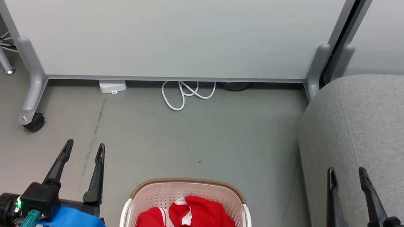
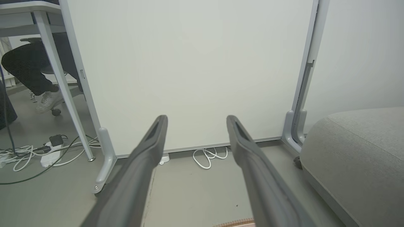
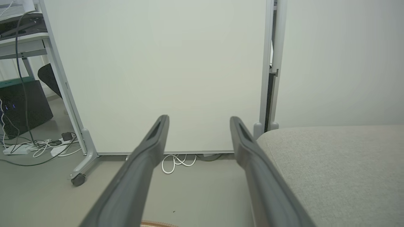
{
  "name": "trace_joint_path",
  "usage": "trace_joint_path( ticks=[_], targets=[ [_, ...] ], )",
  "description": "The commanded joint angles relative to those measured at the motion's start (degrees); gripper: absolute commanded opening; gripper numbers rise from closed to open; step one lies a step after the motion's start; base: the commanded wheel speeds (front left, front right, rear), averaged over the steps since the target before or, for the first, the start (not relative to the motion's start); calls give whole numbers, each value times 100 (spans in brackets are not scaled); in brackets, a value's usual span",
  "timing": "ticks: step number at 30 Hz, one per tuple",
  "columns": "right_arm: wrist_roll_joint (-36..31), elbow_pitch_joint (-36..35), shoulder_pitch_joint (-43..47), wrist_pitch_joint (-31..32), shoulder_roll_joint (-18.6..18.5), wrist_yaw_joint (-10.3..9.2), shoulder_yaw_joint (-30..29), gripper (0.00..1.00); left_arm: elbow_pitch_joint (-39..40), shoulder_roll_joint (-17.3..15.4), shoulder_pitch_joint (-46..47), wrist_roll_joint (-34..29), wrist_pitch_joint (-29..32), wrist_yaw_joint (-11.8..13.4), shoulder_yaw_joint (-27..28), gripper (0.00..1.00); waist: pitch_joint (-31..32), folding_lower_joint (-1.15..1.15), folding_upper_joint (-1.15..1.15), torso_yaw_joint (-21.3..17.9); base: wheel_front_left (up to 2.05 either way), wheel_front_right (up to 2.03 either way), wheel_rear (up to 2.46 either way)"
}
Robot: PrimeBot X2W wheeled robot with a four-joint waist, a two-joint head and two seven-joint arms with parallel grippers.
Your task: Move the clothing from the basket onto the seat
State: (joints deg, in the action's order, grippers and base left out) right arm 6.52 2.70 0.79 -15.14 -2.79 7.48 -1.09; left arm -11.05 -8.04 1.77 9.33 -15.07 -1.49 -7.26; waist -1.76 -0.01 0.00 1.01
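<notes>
Red clothing (image 1: pixel 188 223) with white stripes lies bunched in the cream perforated basket (image 1: pixel 161 191), which stands on the floor at the bottom middle of the head view. The grey seat (image 1: pixel 382 124) (image 2: pixel 363 148) (image 3: pixel 331 164) fills the right side. My left gripper (image 1: pixel 84 149) (image 2: pixel 196 121) hangs open and empty left of the basket. Over the seat's front corner, right of the basket, my right gripper (image 1: pixel 346 175) (image 3: pixel 199 121) is open with nothing between its fingers. A sliver of the basket's brown rim (image 2: pixel 235 223) (image 3: pixel 154 224) shows at the bottom of each wrist view.
A white partition panel (image 1: pixel 159 23) on grey castered feet (image 1: pixel 31 119) stands behind the basket. A white cable (image 1: pixel 183 94) and a small white box (image 1: pixel 112 87) lie at its base. A person's leg and shoe (image 2: pixel 47 99) and a table leg (image 2: pixel 63 91) are far left among cables.
</notes>
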Motion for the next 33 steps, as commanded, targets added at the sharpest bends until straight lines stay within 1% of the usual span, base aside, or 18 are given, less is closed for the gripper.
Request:
trace_joint_path(
  ticks=[1,7,20,24,27,33],
  targets=[
    [41,20,102,-2,-18,3,-24,100,10,24,-49,-55,-15,-26,63,100,25,1,0,15,0,0,0],
    [120,47,217,-2,-18,3,-77,100,-44,167,-156,-214,-15,-187,291,100,65,1,0,41,0,0,0],
    [148,47,129,-2,-18,3,-24,100,-168,326,-51,-442,-15,-393,554,100,-5,1,0,19,0,0,0],
    [134,27,26,-2,-18,3,2,100,-272,297,248,-551,-15,-458,482,100,-132,1,0,-5,0,0,0],
    [109,2,-96,-2,-18,3,53,100,-534,214,626,-614,-15,-527,304,100,-269,1,0,-45,0,0,0],
    [51,-68,-364,-2,-18,3,220,100,-1410,-14,1630,-642,-15,-606,-299,100,-708,1,0,-216,0,0,0]
  ],
)
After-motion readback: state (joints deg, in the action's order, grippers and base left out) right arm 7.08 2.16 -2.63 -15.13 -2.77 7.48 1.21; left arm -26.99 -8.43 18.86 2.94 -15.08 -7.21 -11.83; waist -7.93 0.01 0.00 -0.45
